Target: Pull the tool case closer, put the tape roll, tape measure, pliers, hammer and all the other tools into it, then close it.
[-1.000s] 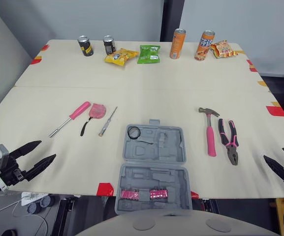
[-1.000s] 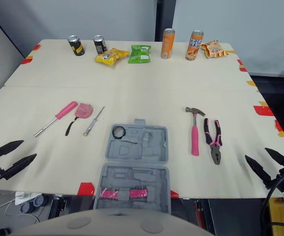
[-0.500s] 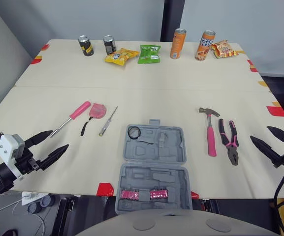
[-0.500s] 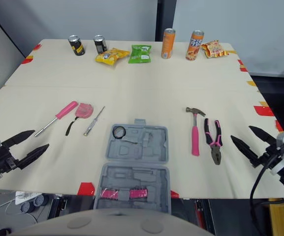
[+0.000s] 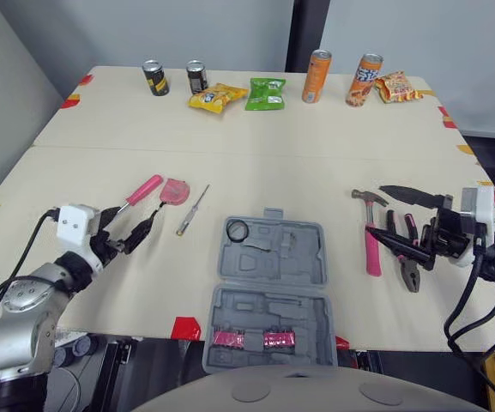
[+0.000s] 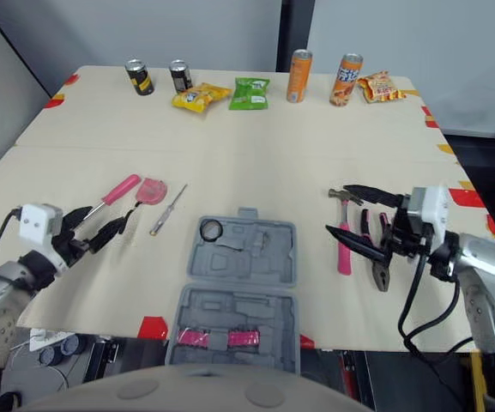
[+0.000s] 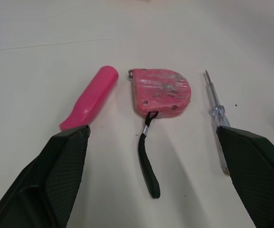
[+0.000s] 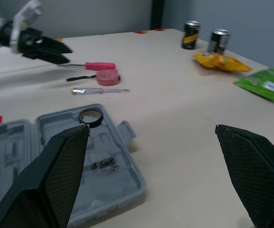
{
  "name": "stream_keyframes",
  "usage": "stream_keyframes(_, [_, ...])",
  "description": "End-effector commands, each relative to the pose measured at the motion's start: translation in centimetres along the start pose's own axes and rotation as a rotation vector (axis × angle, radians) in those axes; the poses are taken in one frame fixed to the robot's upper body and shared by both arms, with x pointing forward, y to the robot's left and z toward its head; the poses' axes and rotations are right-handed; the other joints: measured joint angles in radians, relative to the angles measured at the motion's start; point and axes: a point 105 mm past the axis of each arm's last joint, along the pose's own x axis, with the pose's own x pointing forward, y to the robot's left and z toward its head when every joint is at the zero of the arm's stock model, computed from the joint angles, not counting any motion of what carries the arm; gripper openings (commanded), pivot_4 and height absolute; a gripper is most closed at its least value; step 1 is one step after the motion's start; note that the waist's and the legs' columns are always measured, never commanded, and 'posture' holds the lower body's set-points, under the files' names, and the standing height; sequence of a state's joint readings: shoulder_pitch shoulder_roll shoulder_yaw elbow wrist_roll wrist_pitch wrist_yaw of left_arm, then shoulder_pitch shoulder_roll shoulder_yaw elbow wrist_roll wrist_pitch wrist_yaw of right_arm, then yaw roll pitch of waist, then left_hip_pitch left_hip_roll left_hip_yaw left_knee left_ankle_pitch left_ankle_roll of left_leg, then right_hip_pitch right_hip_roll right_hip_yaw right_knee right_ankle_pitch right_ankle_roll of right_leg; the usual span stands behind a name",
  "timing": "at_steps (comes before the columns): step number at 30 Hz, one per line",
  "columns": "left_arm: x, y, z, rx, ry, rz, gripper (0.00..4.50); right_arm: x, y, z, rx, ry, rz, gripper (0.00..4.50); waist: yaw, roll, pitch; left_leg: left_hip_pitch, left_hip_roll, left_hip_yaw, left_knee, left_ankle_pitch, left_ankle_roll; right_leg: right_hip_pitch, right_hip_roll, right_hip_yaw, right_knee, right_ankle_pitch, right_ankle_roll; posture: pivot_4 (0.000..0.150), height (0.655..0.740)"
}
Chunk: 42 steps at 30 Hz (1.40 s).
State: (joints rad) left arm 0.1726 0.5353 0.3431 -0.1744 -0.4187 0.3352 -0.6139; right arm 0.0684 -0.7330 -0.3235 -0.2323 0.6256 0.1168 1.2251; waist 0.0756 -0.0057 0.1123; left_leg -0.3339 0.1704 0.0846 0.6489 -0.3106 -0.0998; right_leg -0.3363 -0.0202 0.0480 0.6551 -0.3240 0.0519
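Left wrist view looks between the left claw's point(image 7: 152, 130) wide-spread fingers. The pink tape measure point(image 7: 161, 92) lies just ahead, its black strap point(image 7: 147, 164) trailing back into the gap. A pink-handled screwdriver point(image 7: 91, 98) lies beside one finger, which hides its shaft, and the other finger covers the end of a slim screwdriver point(image 7: 216, 102). The right claw point(image 5: 377, 210), also open, reaches across the hammer point(image 5: 372, 257) and covers much of the pliers point(image 5: 410, 276); whether it touches them is unclear. The open case point(image 5: 273, 305) sits between the claws, with the tape roll point(image 5: 236, 230) inside. Cans point(image 5: 316, 64) and a green snack bag point(image 5: 265, 93) stand far beyond on the table point(image 5: 273, 172).
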Motion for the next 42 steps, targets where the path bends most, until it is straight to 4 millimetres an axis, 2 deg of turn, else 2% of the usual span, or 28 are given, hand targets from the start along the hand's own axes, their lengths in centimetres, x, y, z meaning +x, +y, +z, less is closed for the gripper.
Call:
stream_keyframes(1, [0.8, 0.0, 0.9, 0.017, -0.002, 0.032, 4.50, -0.3, -0.7, 0.2, -0.041, 0.009, 0.025, 4.48, 0.002, 0.000, 0.000, 0.000, 0.000, -0.001, 0.000, 0.000, 0.000, 0.000, 0.001, 0.000, 0.001, 0.000, 0.000, 0.150, 0.7400])
stream_keyframes(4, [1.8, -0.6, 0.3, 0.011, 0.034, 0.016, 4.50, -0.2, -0.9, 0.0, -0.051, 0.009, 0.031, 4.48, 0.007, 0.000, 0.000, 0.000, 0.000, -0.001, 0.000, 0.000, 0.000, 0.001, 0.002, 0.000, 0.001, 0.000, 0.000, 0.150, 0.7400])
stream_keyframes(10, [2.8, -0.5, -1.0, -0.013, 0.097, 0.059, 4.50, 0.2, -0.7, 0.2, -0.054, -0.016, 0.030, 4.48, 0.010, 0.000, 0.000, 0.000, 0.000, -0.001, 0.001, 0.000, 0.000, 0.001, 0.002, 0.000, 0.001, 0.000, 0.000, 0.150, 0.7400])
stream_keyframes(18, [4.3, 0.3, -1.3, -0.022, 0.119, 0.090, 4.50, 0.3, -0.7, 0.8, -0.067, -0.033, 0.029, 4.48, 0.022, 0.000, 0.000, 0.000, 0.000, -0.001, 0.001, 0.000, 0.000, 0.001, 0.002, 0.000, 0.001, 0.000, 0.000, 0.150, 0.7400])
stream_keyframes(26, [6.1, -0.3, -1.9, 0.009, 0.179, 0.044, 4.50, 0.4, -0.8, 0.9, -0.073, -0.042, 0.011, 4.48, 0.022, 0.000, 0.000, 0.000, 0.000, -0.001, 0.001, 0.000, 0.000, 0.001, 0.002, 0.000, 0.001, 0.000, 0.000, 0.150, 0.7400])
stream_keyframes(31, [6.6, -0.4, -2.1, 0.034, 0.207, 0.020, 4.50, 0.4, -0.8, 1.0, -0.076, -0.048, 0.001, 4.48, 0.023, 0.000, 0.000, -0.001, 0.000, -0.001, 0.001, 0.000, 0.000, 0.001, 0.002, 0.001, 0.001, 0.000, 0.000, 0.150, 0.7400])
stream_keyframes(33, [6.5, -0.8, -2.3, 0.037, 0.217, -0.003, 3.98, 0.4, -0.9, 1.0, -0.077, -0.048, 0.000, 4.50, 0.023, 0.000, 0.000, 0.000, 0.000, 0.000, 0.001, 0.000, 0.000, 0.001, 0.002, 0.001, 0.001, 0.000, 0.001, 0.150, 0.7400])
stream_keyframes(42, [5.8, -0.8, -2.7, 0.031, 0.219, 0.006, 0.82, 0.7, -0.7, 1.2, -0.075, -0.058, 0.017, 4.50, 0.023, 0.001, 0.000, 0.000, 0.000, 0.000, 0.001, 0.000, 0.000, 0.001, 0.002, 0.001, 0.001, 0.000, 0.001, 0.150, 0.7400])
